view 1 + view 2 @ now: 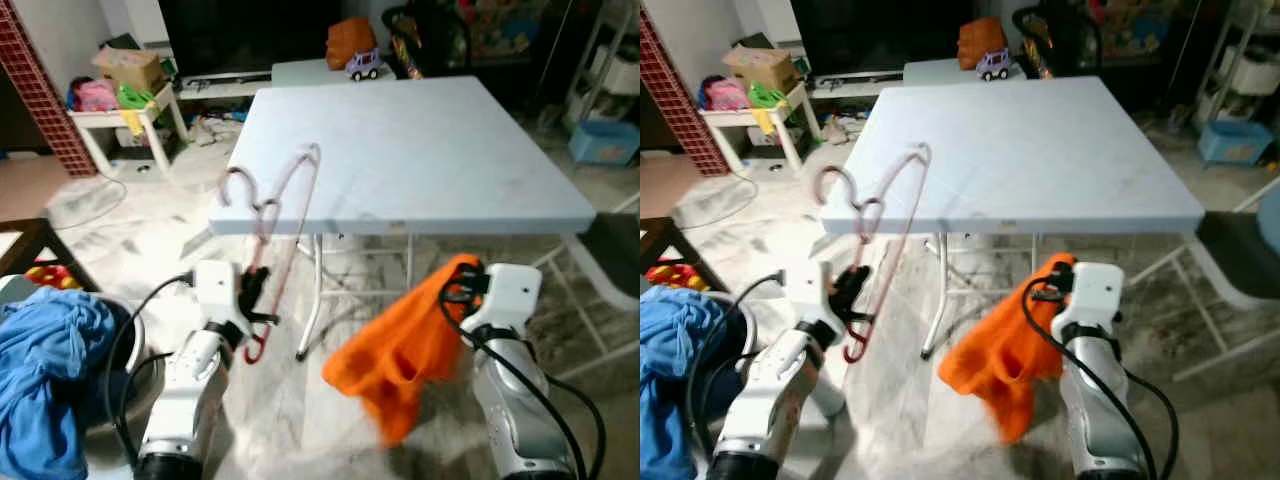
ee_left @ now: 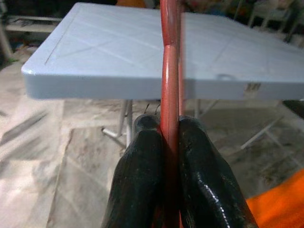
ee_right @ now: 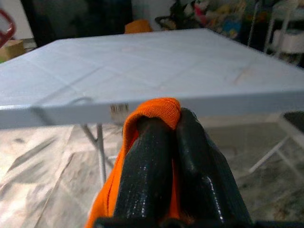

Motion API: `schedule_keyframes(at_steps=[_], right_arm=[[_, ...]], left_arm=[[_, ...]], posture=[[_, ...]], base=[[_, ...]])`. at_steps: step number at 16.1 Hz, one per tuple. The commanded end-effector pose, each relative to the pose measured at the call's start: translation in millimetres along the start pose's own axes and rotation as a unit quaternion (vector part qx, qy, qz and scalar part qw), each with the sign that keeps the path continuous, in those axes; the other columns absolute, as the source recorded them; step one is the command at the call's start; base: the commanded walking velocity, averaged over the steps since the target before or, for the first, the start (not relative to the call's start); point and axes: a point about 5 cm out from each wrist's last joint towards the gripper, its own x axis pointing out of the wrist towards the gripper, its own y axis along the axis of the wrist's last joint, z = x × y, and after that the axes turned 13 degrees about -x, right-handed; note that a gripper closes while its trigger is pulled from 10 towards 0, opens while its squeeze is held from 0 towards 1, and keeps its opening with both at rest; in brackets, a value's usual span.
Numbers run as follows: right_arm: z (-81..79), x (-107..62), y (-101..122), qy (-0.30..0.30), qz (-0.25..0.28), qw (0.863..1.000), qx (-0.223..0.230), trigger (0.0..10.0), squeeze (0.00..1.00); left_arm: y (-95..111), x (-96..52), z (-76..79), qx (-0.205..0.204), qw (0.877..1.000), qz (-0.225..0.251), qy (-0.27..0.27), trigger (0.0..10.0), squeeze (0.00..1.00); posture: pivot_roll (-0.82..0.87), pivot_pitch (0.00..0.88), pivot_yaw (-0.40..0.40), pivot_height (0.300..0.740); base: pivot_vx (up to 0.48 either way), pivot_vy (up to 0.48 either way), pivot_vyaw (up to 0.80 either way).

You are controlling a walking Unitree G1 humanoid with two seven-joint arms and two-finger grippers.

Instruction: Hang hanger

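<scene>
My left gripper (image 1: 256,290) is shut on one shoulder of a thin red hanger (image 1: 290,205), which rises up and away toward the front left corner of the pale blue folding table (image 1: 420,140). In the left wrist view the red hanger (image 2: 169,95) is pinched between both black fingers (image 2: 142,180). My right gripper (image 1: 462,282) is shut on an orange garment (image 1: 400,355) that droops below it, in front of the table's near edge. In the right wrist view the orange garment (image 3: 154,111) bunches over the fingertips (image 3: 147,156).
A blue cloth (image 1: 45,350) lies in a basket at my lower left. A small white table with boxes and toys (image 1: 125,95) stands at the back left. An orange bag (image 1: 350,40) and a toy car (image 1: 364,66) sit behind the table. A blue bin (image 1: 603,140) stands at the right.
</scene>
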Motion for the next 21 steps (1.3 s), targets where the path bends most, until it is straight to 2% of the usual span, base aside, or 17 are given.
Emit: schedule_keyframes(at_steps=[1, 5, 8, 11, 14, 21], right_arm=[[-5.2, 3.6, 12.7, 0.004, 0.023, 1.000, 0.006, 0.0, 0.00], [-0.7, 5.1, 11.0, 0.003, 0.018, 1.000, 0.003, 0.0, 0.00], [-4.2, 8.6, 15.5, 0.007, 0.026, 1.000, 0.004, 0.0, 0.00], [-6.3, 12.0, 27.2, 0.017, 0.051, 0.998, -0.010, 0.0, 0.00], [-6.3, 12.3, 49.9, 0.020, 0.091, 0.996, -0.013, 0.0, 0.00], [-10.7, 14.6, 64.6, 0.027, 0.111, 0.993, -0.011, 0.0, 0.00]], left_arm=[[9.4, -2.9, -10.0, 0.011, 1.000, 0.017, 0.010, 10.0, 0.00], [9.0, -4.5, -10.5, 0.007, 1.000, 0.021, 0.014, 10.0, 0.00], [13.6, -1.2, -4.2, -0.008, 0.999, 0.030, -0.018, 10.0, 0.00], [23.3, 2.8, -1.7, -0.016, 0.999, 0.042, -0.024, 10.0, 0.00], [22.3, -5.8, 2.0, -0.012, 0.998, 0.040, -0.036, 10.0, 0.00], [29.1, -4.4, 2.0, -0.001, 0.998, 0.050, -0.035, 10.0, 0.00]], posture=[[-0.03, 0.001, 0.029, 0.740], [-0.03, 0.007, 0.020, 0.740], [-0.03, 0.007, 0.020, 0.740], [-0.02, 0.012, 0.010, 0.740], [-0.02, 0.017, 0.013, 0.740], [-0.01, 0.014, 0.011, 0.740]], base=[[0.000, 0.000, -0.51], [0.000, 0.000, -0.80], [0.000, 0.000, 0.00], [0.306, 0.000, 0.00], [0.345, 0.000, 0.00], [0.390, 0.000, 0.00]])
